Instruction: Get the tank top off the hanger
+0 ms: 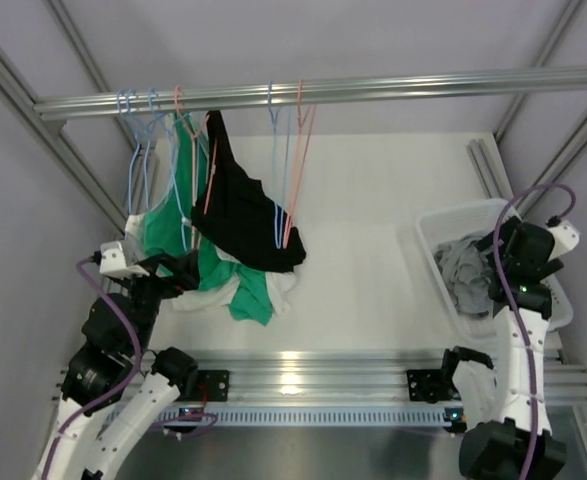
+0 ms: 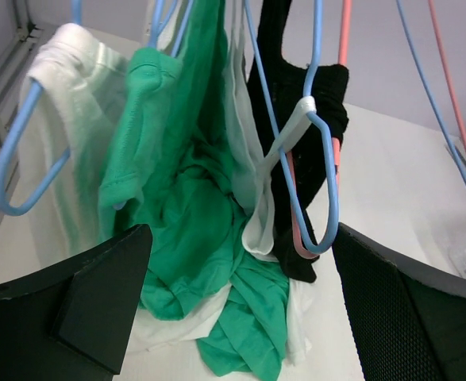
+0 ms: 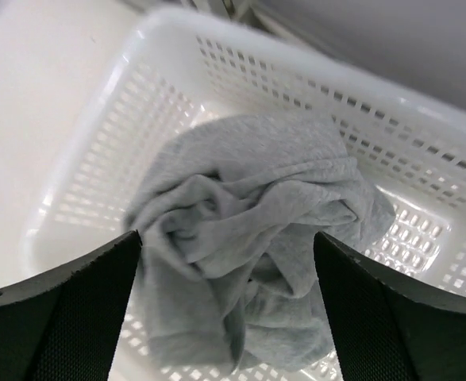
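Several tank tops hang on blue and pink hangers from the metal rail [image 1: 323, 92]: a black one [image 1: 238, 205], a green one [image 1: 185, 165] and a white one [image 2: 66, 135]. Their lower ends pile on the table. In the left wrist view the green top [image 2: 189, 182] hangs in front, the black top [image 2: 296, 103] sits on a pink hanger [image 2: 316, 182]. My left gripper [image 1: 178, 270] is open beside the green and white pile, holding nothing. My right gripper [image 1: 503, 275] is open above a grey garment [image 3: 248, 238] lying in the white basket [image 3: 312, 87].
The white basket [image 1: 443, 225] stands at the table's right side. An empty blue hanger [image 1: 276, 160] and a pink one [image 1: 298, 165] hang right of the black top. Metal frame posts stand at both sides.
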Motion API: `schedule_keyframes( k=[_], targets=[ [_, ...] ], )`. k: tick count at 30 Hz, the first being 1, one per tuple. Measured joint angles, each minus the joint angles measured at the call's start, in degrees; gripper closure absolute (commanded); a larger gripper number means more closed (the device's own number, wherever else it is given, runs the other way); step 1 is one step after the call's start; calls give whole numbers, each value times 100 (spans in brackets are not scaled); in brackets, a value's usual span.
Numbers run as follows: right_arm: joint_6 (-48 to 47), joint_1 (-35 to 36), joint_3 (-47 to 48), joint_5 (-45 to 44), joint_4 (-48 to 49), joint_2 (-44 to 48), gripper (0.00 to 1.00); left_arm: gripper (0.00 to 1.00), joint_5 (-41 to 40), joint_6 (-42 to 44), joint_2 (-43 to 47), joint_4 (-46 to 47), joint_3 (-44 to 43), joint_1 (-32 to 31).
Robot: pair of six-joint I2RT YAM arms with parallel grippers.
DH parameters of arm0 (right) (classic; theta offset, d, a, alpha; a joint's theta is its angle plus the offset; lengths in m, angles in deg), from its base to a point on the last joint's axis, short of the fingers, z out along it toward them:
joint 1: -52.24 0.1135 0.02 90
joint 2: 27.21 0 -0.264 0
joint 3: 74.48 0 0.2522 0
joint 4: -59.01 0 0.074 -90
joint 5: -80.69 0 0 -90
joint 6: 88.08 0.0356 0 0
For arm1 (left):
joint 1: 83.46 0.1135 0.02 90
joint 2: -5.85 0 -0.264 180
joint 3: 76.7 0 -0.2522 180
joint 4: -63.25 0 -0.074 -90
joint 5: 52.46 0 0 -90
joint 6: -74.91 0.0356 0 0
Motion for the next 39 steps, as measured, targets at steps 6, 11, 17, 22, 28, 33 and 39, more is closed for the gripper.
schedule_keyframes(
  k=[6, 11, 17, 22, 28, 33, 39],
  targets=[
    [-76, 0, 1250, -260, -385, 566, 1, 1, -396, -66, -280, -35, -94, 63],
    [-647, 507, 1832, 205, -426, 704, 1, 1, -236, -46, -1228, -205, -605, 358],
    [-1823, 3517, 2422, -769, -780, 470, 1, 1, 42, 146, -1871, -896, -1967, 367],
    [-2068, 3775, 2441, -767, -1174, 1099, 1, 1, 195, 446, -1475, -1290, -2415, 367],
    [-2041, 3775, 2439, -710, -1427, 1891, 1, 1, 149, 686, -732, -1600, -2240, 367],
    [-2052, 3777, 2284, -721, -1827, 1864, 1, 1, -2, 732, -455, -1709, -1779, 367],
    [-2159, 3788, 2162, -879, -2031, 1878, 1, 1, -133, 654, -356, -1812, -1445, 367]
  ],
)
